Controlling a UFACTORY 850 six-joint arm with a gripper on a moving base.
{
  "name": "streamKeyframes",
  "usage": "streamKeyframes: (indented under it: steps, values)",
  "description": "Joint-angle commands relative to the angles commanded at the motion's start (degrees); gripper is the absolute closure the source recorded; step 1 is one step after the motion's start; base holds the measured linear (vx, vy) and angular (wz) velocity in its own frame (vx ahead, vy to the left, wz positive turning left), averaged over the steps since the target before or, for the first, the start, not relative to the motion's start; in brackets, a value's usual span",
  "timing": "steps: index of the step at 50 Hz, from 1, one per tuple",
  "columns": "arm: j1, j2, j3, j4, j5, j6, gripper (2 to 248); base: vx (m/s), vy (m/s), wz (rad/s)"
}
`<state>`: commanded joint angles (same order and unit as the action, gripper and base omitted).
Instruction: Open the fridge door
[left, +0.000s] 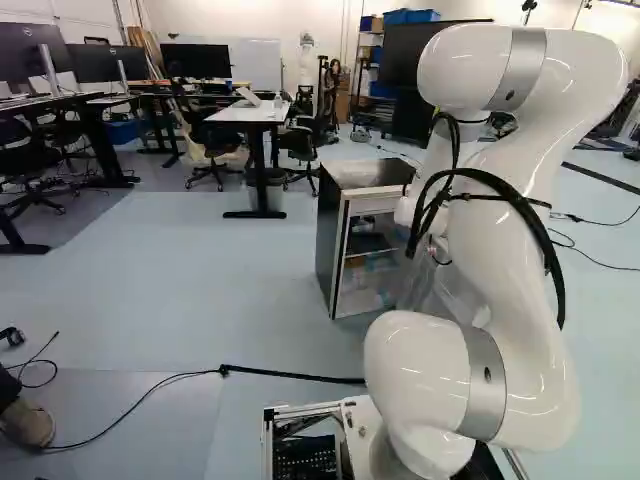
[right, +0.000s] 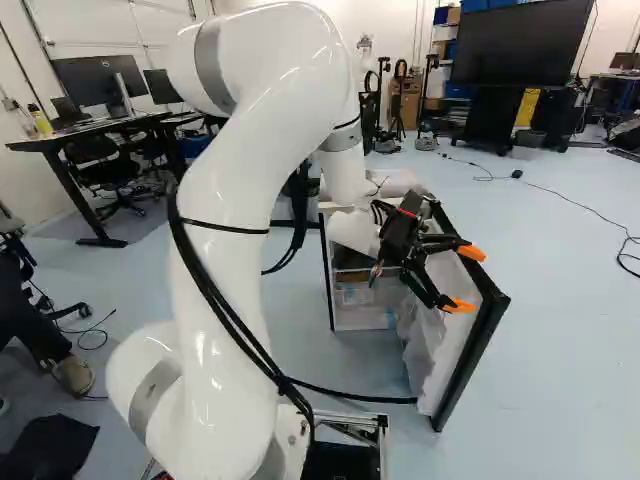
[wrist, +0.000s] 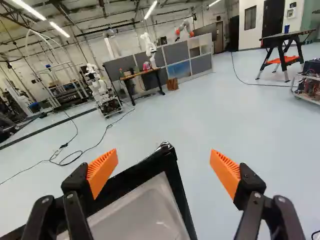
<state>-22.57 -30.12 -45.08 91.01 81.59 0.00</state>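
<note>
The fridge (left: 335, 240) stands on the floor ahead, its interior shelves in sight. In the right base view its door (right: 483, 335) is swung wide, a dark-edged panel with a white inner side reaching toward the base. My gripper (right: 468, 279) is at the upper part of that door, on its inner side, orange pads pointing right. In the wrist view the gripper (wrist: 164, 167) is open, its fingers wide apart. The black corner of the door (wrist: 167, 155) shows between them, closer to one finger, with no grip on it.
A standing desk (left: 250, 112) and chairs are beyond the fridge. A black cable (left: 290, 375) crosses the floor before the base. Another robot (wrist: 104, 95) stands far off in the wrist view. A person's shoe (left: 28, 425) shows at the left.
</note>
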Motion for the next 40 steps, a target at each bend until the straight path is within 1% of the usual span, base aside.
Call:
streamKeyframes:
  steps: [11, 23, 40]
  values:
    - [2.6, 4.5, 4.4, -0.7, -0.4, 0.0, 3, 0.000, 0.000, 0.000]
    - [5.5, 7.5, 8.8, -2.4, -1.8, 0.0, 3, 0.000, 0.000, 0.000]
    - [10.1, 11.3, 14.7, -5.9, -5.3, 0.0, 3, 0.000, 0.000, 0.000]
